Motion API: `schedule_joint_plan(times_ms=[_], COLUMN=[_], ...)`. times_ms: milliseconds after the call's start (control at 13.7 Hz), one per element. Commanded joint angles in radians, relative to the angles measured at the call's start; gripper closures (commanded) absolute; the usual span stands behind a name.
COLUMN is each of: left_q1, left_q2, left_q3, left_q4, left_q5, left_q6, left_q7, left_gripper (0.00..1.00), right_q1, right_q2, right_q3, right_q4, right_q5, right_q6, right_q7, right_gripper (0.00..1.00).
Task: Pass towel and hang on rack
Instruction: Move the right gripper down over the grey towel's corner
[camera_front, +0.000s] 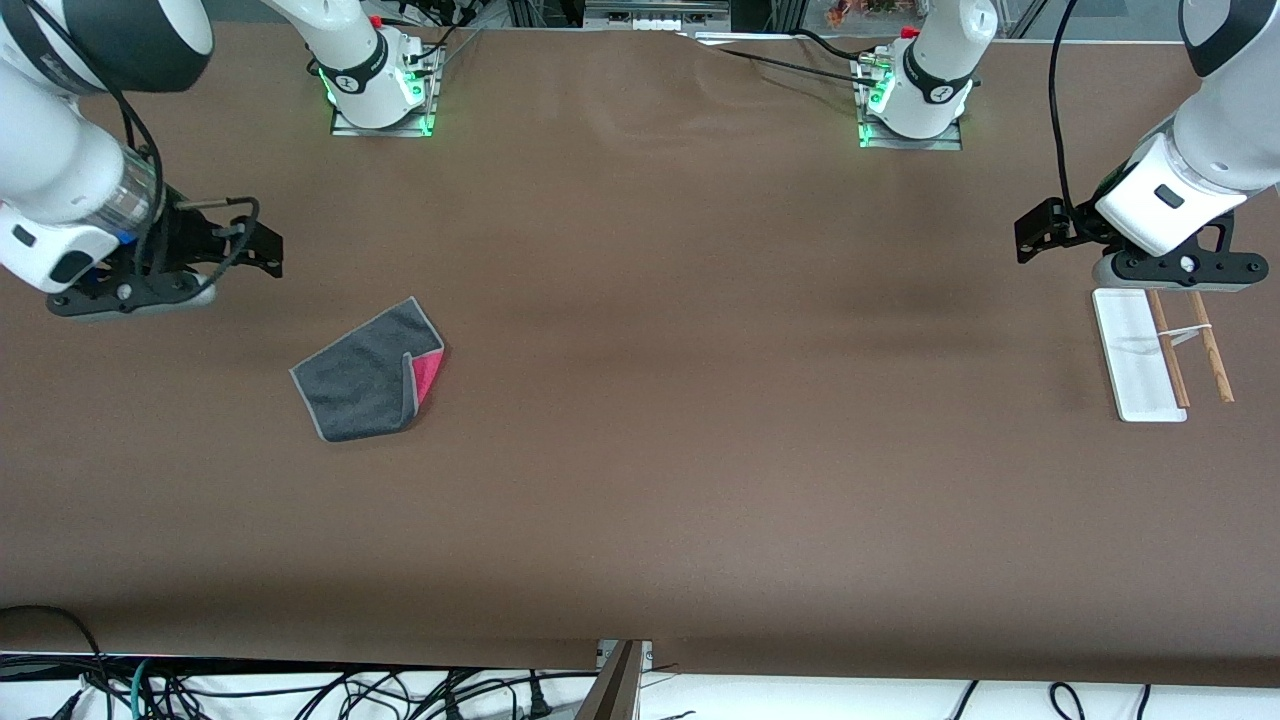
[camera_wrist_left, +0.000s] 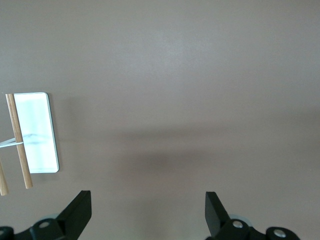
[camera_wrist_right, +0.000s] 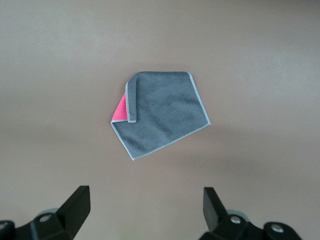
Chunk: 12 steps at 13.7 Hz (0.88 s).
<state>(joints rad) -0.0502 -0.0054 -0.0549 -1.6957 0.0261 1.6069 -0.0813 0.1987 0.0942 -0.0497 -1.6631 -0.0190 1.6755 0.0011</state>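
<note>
A brown table (camera_front: 640, 450) holds a towel (camera_front: 368, 373) lying flat toward the right arm's end, dark grey side up, with one corner folded over to show pink. The right gripper (camera_front: 262, 240) hangs in the air near the towel, fingers spread wide and holding nothing. Toward the left arm's end lies the rack (camera_front: 1160, 352), its white base carrying two wooden rods. The left gripper (camera_front: 1032, 232) hangs just beside the rack, also wide open and empty.

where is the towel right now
The towel lies flat on the table toward the right arm's end, one corner folded to show pink, nearer to the front camera than the open right tool, untouched.
</note>
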Motion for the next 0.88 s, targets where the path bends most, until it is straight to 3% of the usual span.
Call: schedule_joint_plan(times_ms=[0, 220, 512, 805], left_q1=[0.01, 0.01, 0.012, 0.012], left_q2=[0.012, 0.024, 0.022, 0.019], left_q3=[-0.002, 0.001, -0.003, -0.005], left_q4=[0.024, 0.028, 0.028, 0.028], left_q5=[0.008, 0.008, 0.008, 0.008], left_q6=[-0.019, -0.015, -0.018, -0.021], left_q7=[-0.006, -0.006, -0.011, -0.018], left_gripper=[0.0, 0.0, 0.0, 0.0], right_q1=[-0.005, 0.021, 0.044, 0.085], right_q2=[-0.007, -0.001, 0.054, 0.198], right_q3=[0.016, 0.022, 0.024, 0.024], right_q4=[-0.127, -0.303, -0.538, -0.593], right_q5=[0.008, 0.008, 0.008, 0.008], right_q6=[0.11, 0.289, 0.669, 0.92], right_q7=[0.049, 0.125, 0.14, 0.168], right_gripper=[0.0, 0.0, 0.01, 0.02])
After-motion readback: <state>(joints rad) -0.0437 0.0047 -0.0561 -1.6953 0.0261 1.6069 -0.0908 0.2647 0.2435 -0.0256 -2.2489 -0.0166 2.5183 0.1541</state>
